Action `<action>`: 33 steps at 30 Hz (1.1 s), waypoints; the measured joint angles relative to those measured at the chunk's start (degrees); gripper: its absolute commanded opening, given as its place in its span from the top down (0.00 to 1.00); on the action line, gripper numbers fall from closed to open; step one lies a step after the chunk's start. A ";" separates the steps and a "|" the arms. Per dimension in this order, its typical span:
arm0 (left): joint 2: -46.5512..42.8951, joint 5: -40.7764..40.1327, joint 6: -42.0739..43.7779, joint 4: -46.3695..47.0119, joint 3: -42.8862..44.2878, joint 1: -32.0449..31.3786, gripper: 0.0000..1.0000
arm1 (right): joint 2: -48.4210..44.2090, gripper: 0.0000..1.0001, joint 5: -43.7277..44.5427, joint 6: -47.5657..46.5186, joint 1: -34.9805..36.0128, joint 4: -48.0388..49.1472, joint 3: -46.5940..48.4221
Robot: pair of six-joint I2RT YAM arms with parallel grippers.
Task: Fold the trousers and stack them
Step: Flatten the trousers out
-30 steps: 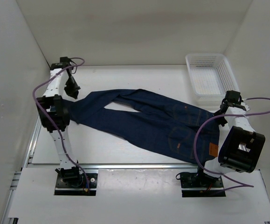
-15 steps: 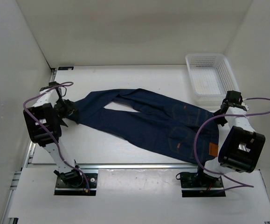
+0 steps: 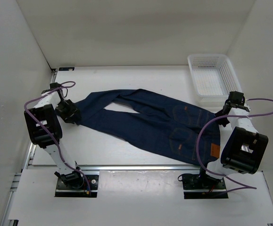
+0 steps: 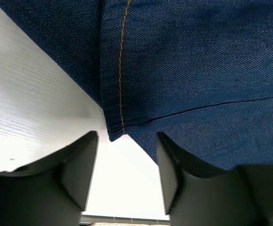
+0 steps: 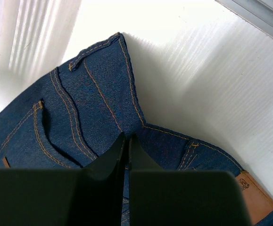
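The dark navy trousers (image 3: 150,122) lie flat and slanted across the table, with the leg ends at the left and the waist at the right. My left gripper (image 3: 73,114) sits low at the leg ends, its jaws open. In the left wrist view the stitched hem corner (image 4: 113,128) lies just ahead of the left gripper (image 4: 127,137), and white table shows between the fingers. My right gripper (image 3: 222,115) is at the waist. In the right wrist view the right gripper (image 5: 127,137) is shut on the waistband (image 5: 141,123), which puckers at the tips.
A white mesh basket (image 3: 211,77) stands at the back right, close behind the right arm. White walls enclose the table on the left, back and right. A metal rail (image 3: 136,167) runs along the near edge, by both arm bases.
My left gripper came down from a raised position to the leg end on the table and opened. The right arm has not moved.
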 measured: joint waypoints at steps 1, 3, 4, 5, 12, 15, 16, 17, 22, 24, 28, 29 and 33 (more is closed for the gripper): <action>0.02 -0.02 -0.02 0.07 0.00 0.00 0.33 | 0.00 1.00 -0.13 0.00 0.02 0.13 0.02; 0.02 -0.20 -0.04 0.26 0.00 0.00 0.33 | 0.00 1.00 -0.37 0.00 0.00 0.37 0.00; 0.04 -0.26 -0.04 0.44 -0.07 0.00 0.36 | 0.00 1.00 -0.50 0.00 0.00 0.46 0.00; 0.09 -0.42 -0.09 0.61 -0.11 0.00 0.39 | 0.00 1.00 -0.57 0.00 0.02 0.48 0.02; 1.60 -1.29 0.76 1.07 -0.17 0.00 0.76 | 0.00 1.00 -0.68 0.00 0.00 0.59 0.00; 1.70 -1.36 0.87 1.07 -0.07 0.00 0.90 | 0.00 1.00 -0.68 0.00 0.00 0.59 0.00; 1.70 -1.40 0.92 1.01 0.04 0.00 0.90 | 0.00 1.00 -0.68 0.00 0.00 0.59 0.00; 1.70 -1.40 1.03 0.98 0.22 0.00 0.90 | 0.00 1.00 -0.68 0.00 0.00 0.59 0.00; 1.03 -1.40 0.74 -0.17 1.42 -0.07 0.90 | -0.02 1.00 -0.63 0.00 0.00 0.59 0.02; -0.50 -1.38 0.28 -1.66 3.23 -0.28 0.90 | -0.04 1.00 -0.55 0.00 0.00 0.59 0.02; -3.17 -0.59 -1.55 -4.48 15.30 -1.05 0.90 | -0.13 1.00 -0.52 0.00 0.02 0.57 0.02; -3.02 -0.33 -1.97 -4.33 19.96 -1.11 0.90 | -0.13 1.00 -0.52 0.00 0.02 0.57 0.00; 4.28 0.83 -4.17 -6.25 45.35 -1.42 0.90 | -0.15 1.00 -0.42 0.00 0.02 0.57 0.00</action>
